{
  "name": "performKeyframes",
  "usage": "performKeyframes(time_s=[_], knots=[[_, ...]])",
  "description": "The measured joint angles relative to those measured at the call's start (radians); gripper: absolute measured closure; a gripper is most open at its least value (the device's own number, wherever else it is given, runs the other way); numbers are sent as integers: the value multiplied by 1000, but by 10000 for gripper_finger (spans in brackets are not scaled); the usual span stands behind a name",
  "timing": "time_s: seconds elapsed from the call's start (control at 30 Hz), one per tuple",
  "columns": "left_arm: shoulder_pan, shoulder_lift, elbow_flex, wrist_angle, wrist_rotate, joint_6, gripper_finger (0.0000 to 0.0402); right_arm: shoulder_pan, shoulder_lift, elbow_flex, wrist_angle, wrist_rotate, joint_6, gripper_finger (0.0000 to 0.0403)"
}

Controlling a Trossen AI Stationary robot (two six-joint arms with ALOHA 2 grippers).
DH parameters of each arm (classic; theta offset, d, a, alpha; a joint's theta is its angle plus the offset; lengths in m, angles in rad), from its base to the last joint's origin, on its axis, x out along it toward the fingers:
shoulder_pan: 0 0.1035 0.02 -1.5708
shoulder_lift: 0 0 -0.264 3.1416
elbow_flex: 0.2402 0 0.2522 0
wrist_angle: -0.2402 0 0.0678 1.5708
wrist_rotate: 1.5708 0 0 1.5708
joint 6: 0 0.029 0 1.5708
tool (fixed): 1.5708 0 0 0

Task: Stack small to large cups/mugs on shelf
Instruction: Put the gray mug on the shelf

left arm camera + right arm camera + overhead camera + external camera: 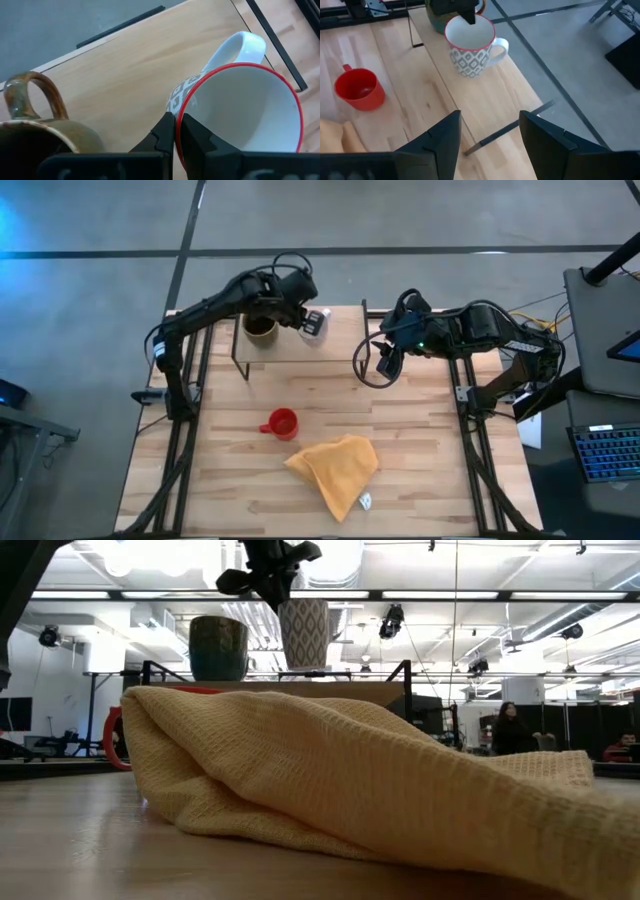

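Left wrist view shows the left gripper (174, 131) with its fingers pinched on the red-trimmed rim of the white ceramic mug with a grey diamond pattern (235, 110), one finger inside, one outside. This mug is held just above the low light-wood shelf on black metal legs (340, 348), just beside the olive-brown glazed mug with a dark inside (260, 327).

The bright red handled mug (281, 424) sits well apart on the larger wooden tabletop (420, 470), near a crumpled yellow-orange waffle cloth (335, 467).

Judgement: the mugs are rigid, glazed, probably slippery and chip-prone; a rim pinch or the handle is the soundest hold.

The right gripper (487, 135) hovers over the shelf's other end, fingers spread, empty.

Beyond the table is a grey floor and an open workroom with a distant person.
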Motion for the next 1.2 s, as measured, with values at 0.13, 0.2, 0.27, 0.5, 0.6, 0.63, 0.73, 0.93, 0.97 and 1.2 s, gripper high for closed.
performKeyframes(time_s=[0.13,0.2,0.27,0.5,0.6,0.63,0.73,0.93,0.97,1.2], knots=[[8,-1,0,-4,1,-6,401,0,0,0,0,0,-9,209],[20,-2,0,-31,3,-10,401,0,0,0,0,-1,-15,209],[30,-3,0,-79,-2,-28,402,0,0,0,0,-1,-18,209],[36,-18,29,-102,-18,-35,402,0,-7,0,1,-1,-37,209],[44,-18,27,-108,-13,-45,402,0,-11,0,1,-1,-37,209],[46,-18,22,-117,-15,-51,402,0,-12,0,1,-1,-37,209],[51,-16,17,-150,-13,-53,401,0,-16,0,1,-1,-37,209],[53,-15,16,-138,-17,-55,401,1,-19,0,1,-1,-40,209],[53,-15,14,-137,-19,-56,401,1,-20,0,1,-1,-41,209],[53,-6,-7,-131,-27,-58,401,1,-21,0,0,-1,-44,209]])
